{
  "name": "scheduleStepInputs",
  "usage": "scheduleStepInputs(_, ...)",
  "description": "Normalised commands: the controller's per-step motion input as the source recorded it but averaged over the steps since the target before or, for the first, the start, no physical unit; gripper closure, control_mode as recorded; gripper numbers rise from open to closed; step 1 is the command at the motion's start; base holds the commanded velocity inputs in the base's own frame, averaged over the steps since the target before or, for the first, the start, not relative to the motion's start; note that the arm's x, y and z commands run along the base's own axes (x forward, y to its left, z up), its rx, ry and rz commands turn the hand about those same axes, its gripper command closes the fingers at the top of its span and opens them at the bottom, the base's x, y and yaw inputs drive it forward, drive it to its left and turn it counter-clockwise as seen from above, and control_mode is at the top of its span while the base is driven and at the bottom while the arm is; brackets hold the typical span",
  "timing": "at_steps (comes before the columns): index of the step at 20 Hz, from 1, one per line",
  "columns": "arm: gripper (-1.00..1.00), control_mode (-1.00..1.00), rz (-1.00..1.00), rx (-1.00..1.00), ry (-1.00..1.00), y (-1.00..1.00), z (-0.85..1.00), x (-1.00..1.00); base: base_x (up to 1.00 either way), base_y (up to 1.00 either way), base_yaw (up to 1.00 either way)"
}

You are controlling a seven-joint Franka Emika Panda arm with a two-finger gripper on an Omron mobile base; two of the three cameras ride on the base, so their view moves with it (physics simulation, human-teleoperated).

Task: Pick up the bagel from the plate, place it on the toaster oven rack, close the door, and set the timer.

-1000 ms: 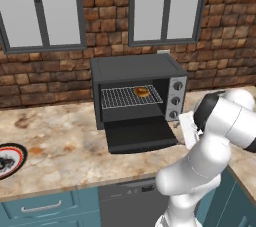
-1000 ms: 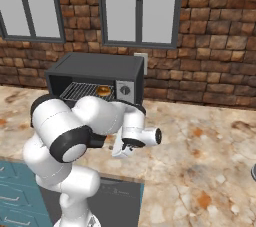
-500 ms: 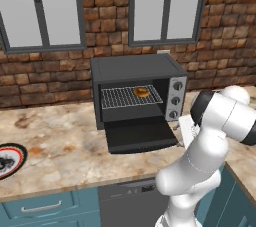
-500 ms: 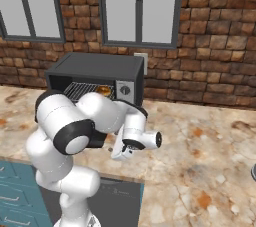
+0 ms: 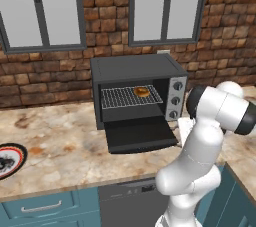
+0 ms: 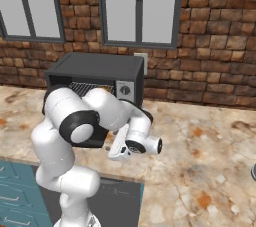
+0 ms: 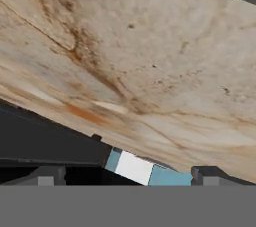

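Left base view: bagel (image 5: 141, 91) lies flat on the toaster oven rack (image 5: 131, 96), toward the rack's right rear — it's a ring, no long axis to call. Rack's long side runs left-right across the cavity. Door (image 5: 140, 135) is dropped open, lying about level, its free edge pointing toward the camera. Plate (image 5: 10, 159) sits far left on the counter (image 5: 60, 146), cut by the frame edge, nothing on it. Arm is folded right of the oven; fingers are hidden here.

Right base view: hand sits low in front of the oven, the fingers themselves hidden behind the hand body. Bagel sits well behind and above it.

Hand view: gripper (image 7: 126, 175) tips are well apart — spread, gripping nothing. They look at marbled counter and its front edge.
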Motion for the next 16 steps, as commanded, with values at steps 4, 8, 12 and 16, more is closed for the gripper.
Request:
scheduleStepInputs(4, -1.0, -1.0, 0.02, 0.24, 0.11, 0.11, -0.17, 0.01, 0.0, 0.0, 0.0)
scheduleStepInputs(8, -1.0, -1.0, 0.0, 0.08, 0.14, 0.01, -0.33, 0.0, 0.0, 0.0, 0.0)
scheduleStepInputs(12, -1.0, -1.0, 0.0, 0.01, 0.18, -0.03, -0.4, 0.0, 0.0, 0.0, 0.0)
scheduleStepInputs(16, -1.0, -1.0, 0.0, 0.02, 0.04, 0.26, -0.13, 0.0, 0.0, 0.0, 0.0)
